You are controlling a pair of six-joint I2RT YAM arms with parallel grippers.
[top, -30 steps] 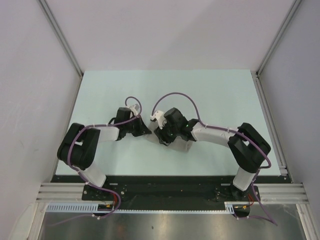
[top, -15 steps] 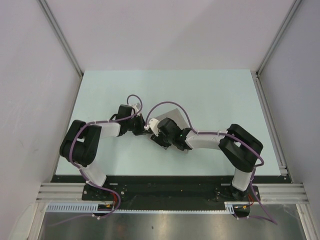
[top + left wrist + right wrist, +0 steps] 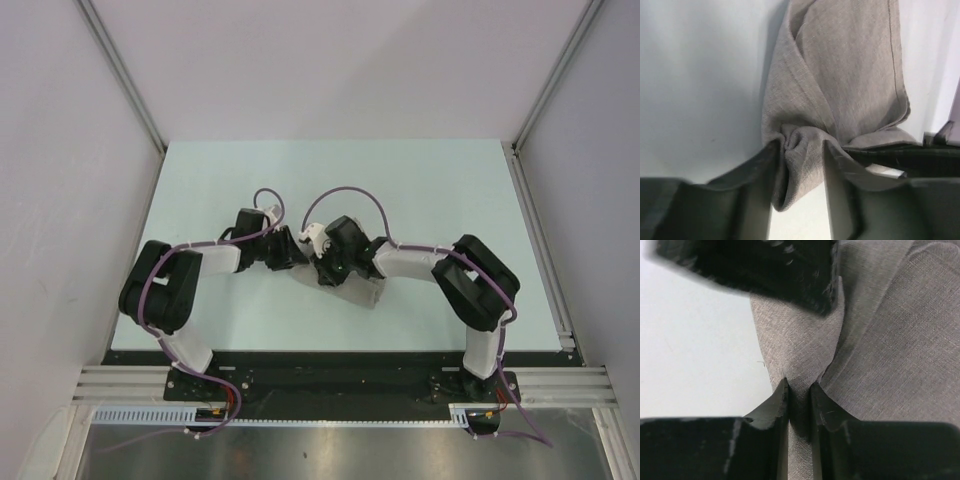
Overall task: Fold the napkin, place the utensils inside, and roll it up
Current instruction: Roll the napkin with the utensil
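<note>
Grey-beige napkin (image 3: 840, 75) is clamped by the right gripper (image 3: 799, 392) only; the fold should be drawn over evenly, without slack

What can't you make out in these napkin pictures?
The utensil: in no view; wrapped inside or not, cannot tell.
The napkin fold: top view, covered by left gripper and right gripper.
The napkin far end: left wrist view, cut by top edge.

The napkin (image 3: 840, 75) is plain grey-beige with a fine weave, unpatterned. The counter (image 3: 430, 180) is pale mint. The jaws are black; the cables (image 3: 346, 188) purple.
</note>
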